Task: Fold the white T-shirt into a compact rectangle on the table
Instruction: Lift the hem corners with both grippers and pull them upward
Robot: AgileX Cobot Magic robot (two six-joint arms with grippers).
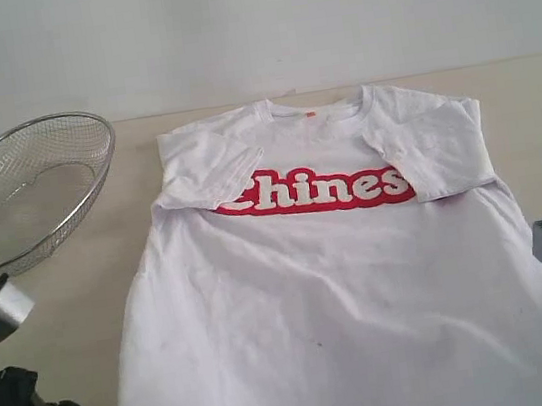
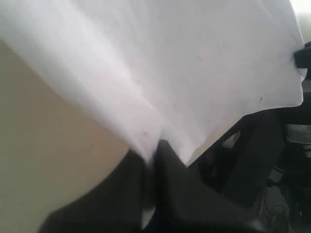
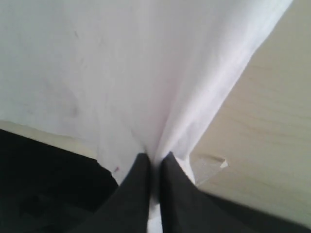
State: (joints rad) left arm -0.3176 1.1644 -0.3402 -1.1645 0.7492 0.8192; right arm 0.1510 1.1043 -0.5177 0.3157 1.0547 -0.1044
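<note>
Both lower corners of the white T-shirt (image 1: 334, 295) were held, one by each arm. At the left of the exterior view a round wire-mesh basket (image 1: 5, 180) stood on the pale bench (image 1: 541, 114), near the left sleeve but not touching it. The left fingers (image 2: 170, 158) were clenched on a fold of white cloth at the shirt's lower left corner. The wrist view showed the fabric pinched between the black tips and running away from them.

The shirt itself lay in the middle of the bench, front side up, with the collar at the far side. Both sleeves were already folded in over the red band with the lettering. Its long axis ran straight away from the arms, from hem to collar. The right fingers (image 3: 141, 170) were clenched in the same way on the lower right corner.

In my judgement the coming move was to carry the hem forward toward the collar. Both arms were equally near to it, so they would need to travel together to keep the fold straight.
</note>
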